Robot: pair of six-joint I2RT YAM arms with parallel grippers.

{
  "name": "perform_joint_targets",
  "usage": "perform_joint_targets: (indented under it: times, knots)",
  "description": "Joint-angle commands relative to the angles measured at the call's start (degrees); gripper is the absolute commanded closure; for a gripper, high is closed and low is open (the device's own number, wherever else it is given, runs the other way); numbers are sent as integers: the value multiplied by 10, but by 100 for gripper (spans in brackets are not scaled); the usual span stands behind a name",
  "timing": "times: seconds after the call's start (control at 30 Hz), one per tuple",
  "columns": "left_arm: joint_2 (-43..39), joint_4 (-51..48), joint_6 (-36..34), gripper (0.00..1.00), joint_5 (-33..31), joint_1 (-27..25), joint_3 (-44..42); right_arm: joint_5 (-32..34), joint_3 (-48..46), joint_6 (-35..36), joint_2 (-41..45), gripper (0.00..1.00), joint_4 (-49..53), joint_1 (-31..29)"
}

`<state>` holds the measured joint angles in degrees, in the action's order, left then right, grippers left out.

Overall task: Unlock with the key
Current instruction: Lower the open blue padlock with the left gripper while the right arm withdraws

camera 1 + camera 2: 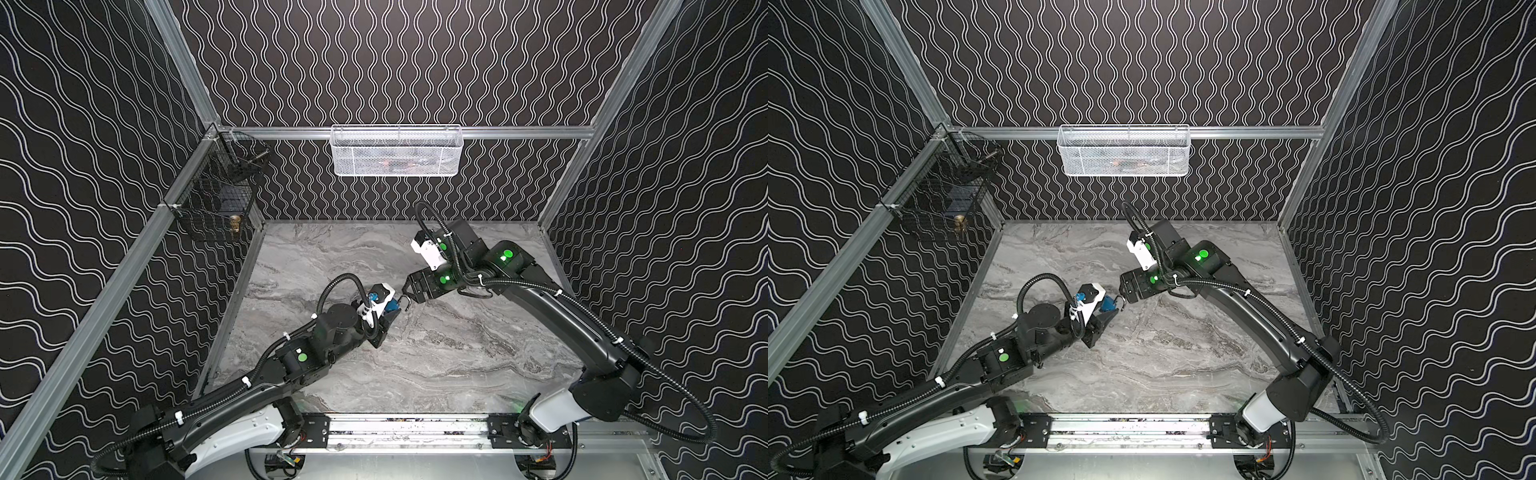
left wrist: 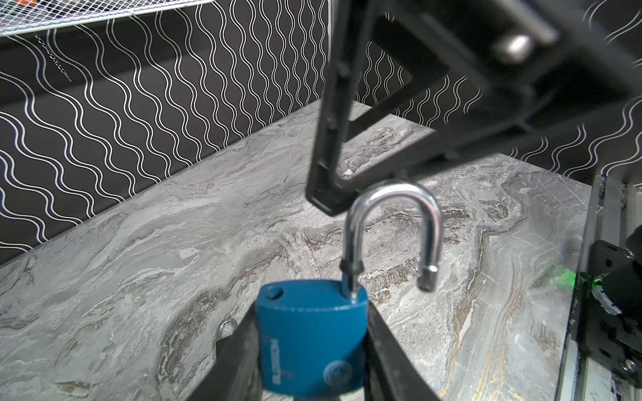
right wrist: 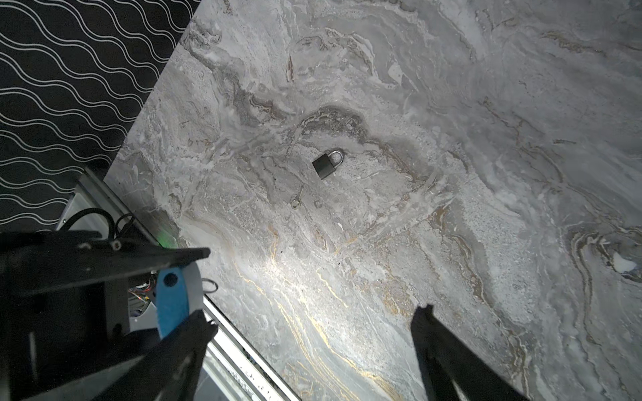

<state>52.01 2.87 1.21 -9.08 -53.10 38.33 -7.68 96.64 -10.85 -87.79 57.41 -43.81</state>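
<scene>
My left gripper (image 2: 309, 319) (image 1: 392, 311) is shut on the body of a blue padlock (image 2: 312, 347) (image 1: 390, 306) (image 1: 1106, 305), held above the marble table. The padlock's steel shackle (image 2: 392, 222) is open: one leg sits in the body and the other hangs free. My right gripper (image 3: 314, 316) (image 1: 409, 293) stands open just past the shackle, and one of its fingers (image 2: 330, 139) reaches down beside the bend. The right wrist view shows the blue padlock (image 3: 172, 305) at its edge. A small key on a ring (image 3: 297, 200) lies on the table below; no gripper holds it.
A dark padlock (image 3: 326, 165) lies shut on the table near the key. A white mesh basket (image 1: 397, 151) hangs on the back wall. On the left wall hangs a black wire basket (image 1: 216, 199). A metal rail (image 1: 407, 432) runs along the front edge.
</scene>
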Motion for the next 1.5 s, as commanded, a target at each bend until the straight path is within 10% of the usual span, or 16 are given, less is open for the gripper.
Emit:
perform_joint_targets:
  times: [0.0, 0.23, 0.53, 1.0, 1.47]
  knots:
    - [5, 37, 0, 100, -15, 1, 4, -7, -14, 10, 14, 7, -5, 3]
    - [14, 1, 44, 100, -78, 0, 20, 44, -62, -29, 55, 6, -26, 39]
    - [83, -322, 259, 100, -207, 7, 129, 65, -193, -80, 136, 5, -113, 44]
    - [126, -481, 395, 100, -95, 83, 77, 29, -340, -187, 155, 8, -237, 5]
    - [183, -408, 405, 100, 15, 127, -3, 18, -407, -242, 142, 8, -315, -20]
